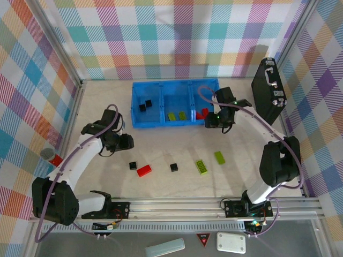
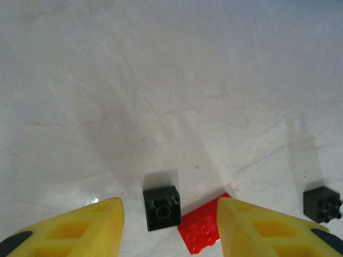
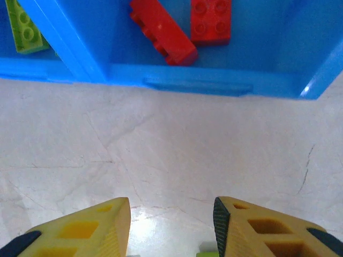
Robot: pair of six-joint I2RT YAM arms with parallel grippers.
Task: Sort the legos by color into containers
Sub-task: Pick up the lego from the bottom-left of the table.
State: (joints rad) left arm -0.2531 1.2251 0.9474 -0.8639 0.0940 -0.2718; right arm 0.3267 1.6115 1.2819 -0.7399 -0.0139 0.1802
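On the table lie a black lego [image 1: 132, 166], a red lego [image 1: 143, 171], another black lego [image 1: 173, 167] and two lime-green legos [image 1: 202, 167] [image 1: 220, 157]. The blue containers [image 1: 161, 125] hold black legos [image 1: 142, 107] on the left, green legos [image 1: 171, 116] in the middle and red legos [image 1: 202, 113] on the right. My left gripper [image 1: 124, 143] [image 2: 170, 225] hangs open above the table. Seen between its fingers are a black lego [image 2: 161, 208] and a red lego [image 2: 203, 233] lying below. My right gripper [image 1: 213, 122] [image 3: 171, 227] is open and holds nothing, just in front of the red compartment [image 3: 214, 85].
A black briefcase [image 1: 270, 88] stands upright at the right wall. A red-capped grey cylinder [image 1: 49, 155] sits outside the left wall. Plaid walls enclose the table on three sides. A third black lego [image 2: 322, 204] lies to the right in the left wrist view.
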